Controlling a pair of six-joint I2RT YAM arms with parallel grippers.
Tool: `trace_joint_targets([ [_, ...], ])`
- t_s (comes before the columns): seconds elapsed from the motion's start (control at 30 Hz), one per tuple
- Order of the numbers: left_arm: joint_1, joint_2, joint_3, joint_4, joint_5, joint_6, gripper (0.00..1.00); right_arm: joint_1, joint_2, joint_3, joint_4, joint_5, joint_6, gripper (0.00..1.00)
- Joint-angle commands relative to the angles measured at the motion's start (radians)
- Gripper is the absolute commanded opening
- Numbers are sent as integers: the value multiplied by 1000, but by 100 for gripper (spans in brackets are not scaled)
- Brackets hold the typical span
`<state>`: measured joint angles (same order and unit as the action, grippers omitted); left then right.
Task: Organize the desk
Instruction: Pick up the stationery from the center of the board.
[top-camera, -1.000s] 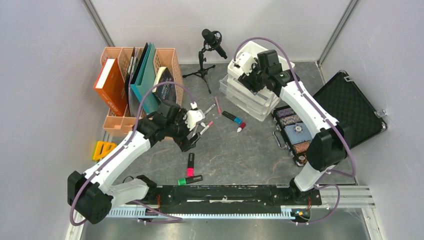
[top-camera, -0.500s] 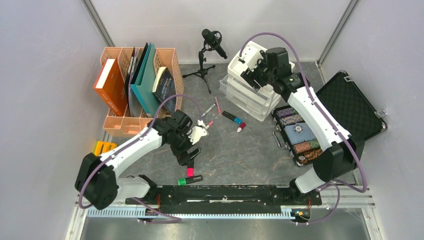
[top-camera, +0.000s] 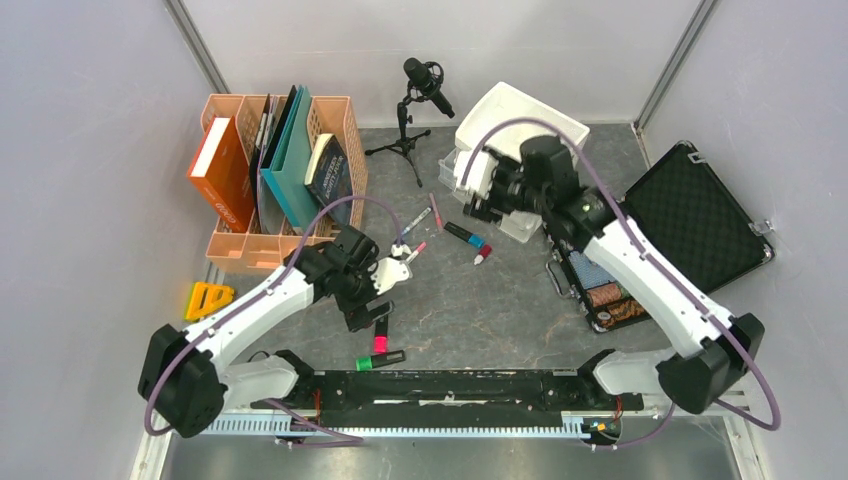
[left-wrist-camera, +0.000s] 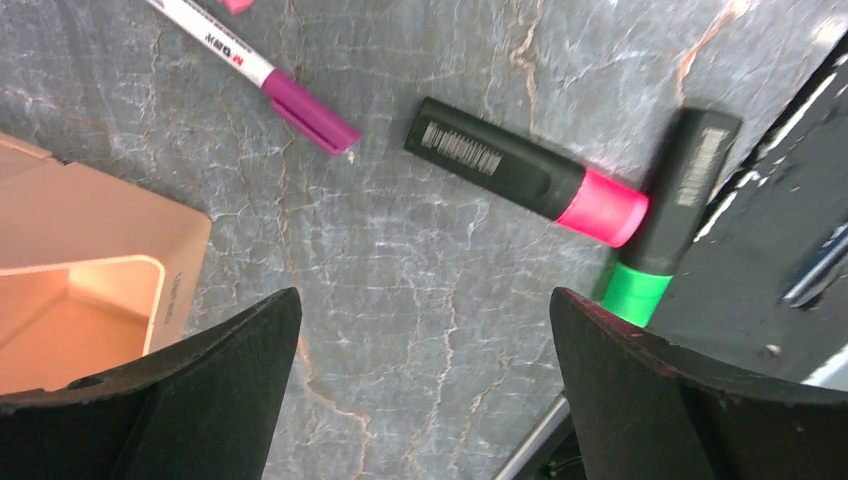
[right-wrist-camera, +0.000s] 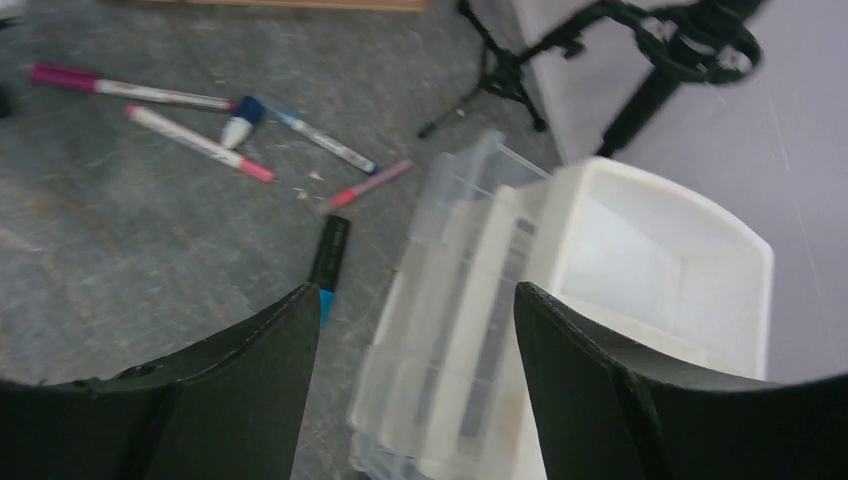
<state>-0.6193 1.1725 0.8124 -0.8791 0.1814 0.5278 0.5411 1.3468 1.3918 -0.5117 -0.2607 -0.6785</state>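
The right claw (top-camera: 480, 205) has swung off the top of the white drawer unit (top-camera: 520, 112) and risen higher, while the left claw (top-camera: 372, 312) has moved lower and a little sideways. The right claw's jaws stand wide apart with nothing between them. The drawer unit sits just ahead of it and to the right in its own view. A black marker with a blue end (right-wrist-camera: 328, 255) lies on the desk (top-camera: 480, 300) just past its left finger. The left claw is spread just as wide, also empty, and hangs over the dark veined desk. Just ahead of it a pink-capped highlighter (left-wrist-camera: 530, 172) lies with its cap against a green-capped one (left-wrist-camera: 670, 225). A purple-capped pen (left-wrist-camera: 260, 75) lies farther ahead to its left. A corner of the peach organiser (left-wrist-camera: 90, 290) sits close by its left finger.
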Motion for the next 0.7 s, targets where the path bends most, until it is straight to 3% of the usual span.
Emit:
trace_joint_targets([
  [0.0,-2,-103,-71,49,-81,136,100,104,-73,-122,-1,-77,-70,76],
  [0.17,-2,-214,-131,70,-147,212,100,211,-34,-223,39,-27,-67,76],
  [0.33,-2,-237,-124,61,-161,172,100,289,78,-293,168,211,-10,73],
  [0.67,-2,-273,-113,68,-150,141,100,304,355,-214,234,511,2,69],
])
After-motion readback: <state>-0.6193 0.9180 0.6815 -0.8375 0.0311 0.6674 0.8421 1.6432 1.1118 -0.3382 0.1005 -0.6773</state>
